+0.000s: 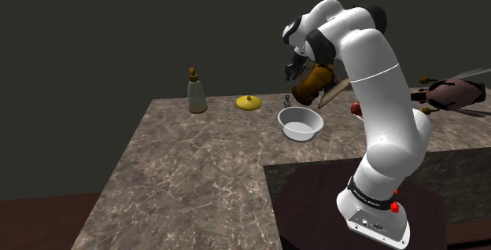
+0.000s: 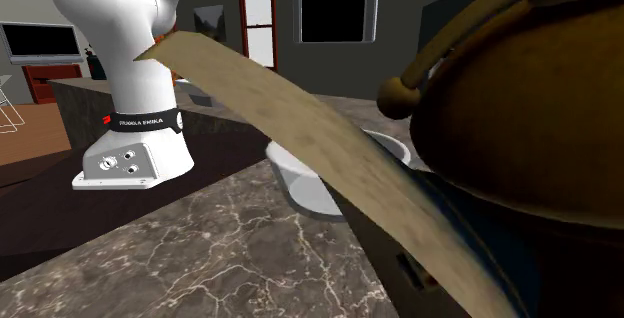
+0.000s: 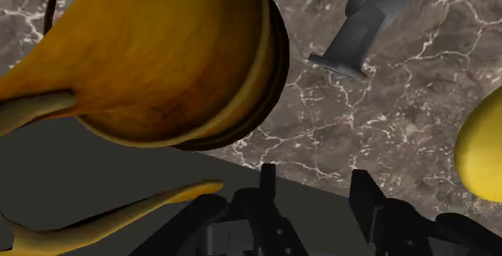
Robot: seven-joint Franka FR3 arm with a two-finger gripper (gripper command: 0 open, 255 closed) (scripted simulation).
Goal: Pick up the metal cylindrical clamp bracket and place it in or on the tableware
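The clamp bracket [image 3: 366,22] is a small grey piece with a flat foot, lying on the marble counter ahead of my gripper [image 3: 315,187]. From the shoulder camera the bracket [image 1: 288,100] stands just behind the white bowl [image 1: 300,123], between it and the yellow lid. My gripper [image 1: 294,71] hovers above and slightly behind the bracket, clear of it. Its fingers [image 3: 268,187] stand apart with nothing between them. The bowl [image 2: 312,184] also sits behind the beige strip in the second exterior view.
A brown round pot [image 1: 318,84] with a beige strip [image 2: 300,131] floats right beside the hand, crowding it. A yellow lid [image 1: 249,103] and a bottle [image 1: 196,93] stand further along the counter's back edge. A red object [image 1: 356,108] lies by the arm.
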